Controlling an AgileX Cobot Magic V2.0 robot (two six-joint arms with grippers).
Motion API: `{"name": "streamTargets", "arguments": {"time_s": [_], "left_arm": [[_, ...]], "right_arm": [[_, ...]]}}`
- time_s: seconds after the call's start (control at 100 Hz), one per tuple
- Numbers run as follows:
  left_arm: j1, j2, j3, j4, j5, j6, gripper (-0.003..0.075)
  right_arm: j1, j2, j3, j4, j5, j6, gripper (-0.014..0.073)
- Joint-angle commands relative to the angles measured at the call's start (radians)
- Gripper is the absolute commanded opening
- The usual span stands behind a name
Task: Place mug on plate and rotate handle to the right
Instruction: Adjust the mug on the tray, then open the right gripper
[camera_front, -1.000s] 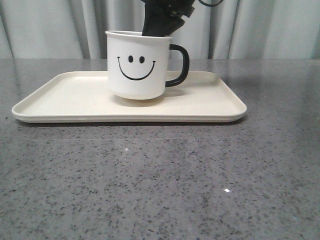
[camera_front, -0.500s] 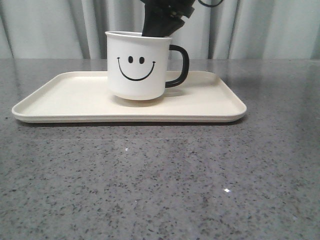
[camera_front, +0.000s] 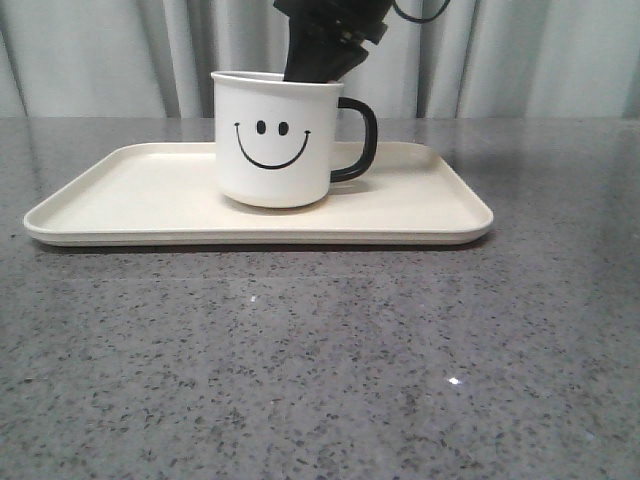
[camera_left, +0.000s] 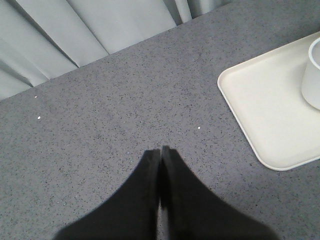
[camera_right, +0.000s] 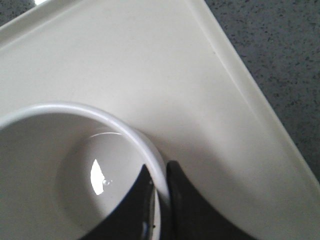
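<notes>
While the right gripper (camera_right: 162, 192) pinched the white smiley mug's (camera_front: 275, 140) rim, one finger inside, mug stood upright on the cream plate (camera_front: 130, 205), black handle (camera_front: 358, 140) pointing right, left gripper (camera_left: 160, 155) closed, empty, beside the plate.

Mug (camera_front: 272, 140) on the plate (camera_front: 130, 195), a bit right of the plate's middle. Handle (camera_front: 358, 140) on the mug's right side. Right gripper (camera_right: 162, 187) at the mug's back rim, one finger inside the mug, one outside. Plate on the table (camera_front: 320, 360). Left gripper (camera_left: 160, 155) over the table, left of the plate, well apart from the mug.
</notes>
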Motion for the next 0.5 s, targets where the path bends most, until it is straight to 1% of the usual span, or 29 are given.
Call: {"name": "streamTargets", "arguments": {"time_s": [0.0,0.13,0.32,0.49], "left_arm": [[0.0,0.0,-0.022,0.017,-0.02,-0.011,-0.002],[0.0,0.0,-0.022,0.017,-0.02,-0.011,-0.002],[0.0,0.0,-0.022,0.017,-0.02,-0.011,-0.002],[0.0,0.0,-0.022,0.017,-0.02,-0.011,-0.002]], "right_arm": [[-0.002,-0.061,-0.025,0.044,0.089,-0.002,-0.0106],[-0.002,-0.061,-0.025,0.044,0.089,-0.002,-0.0095],[-0.002,-0.061,-0.025,0.044,0.089,-0.002,0.0025],[-0.002,-0.061,-0.025,0.044,0.089,-0.002,0.0074]]}}
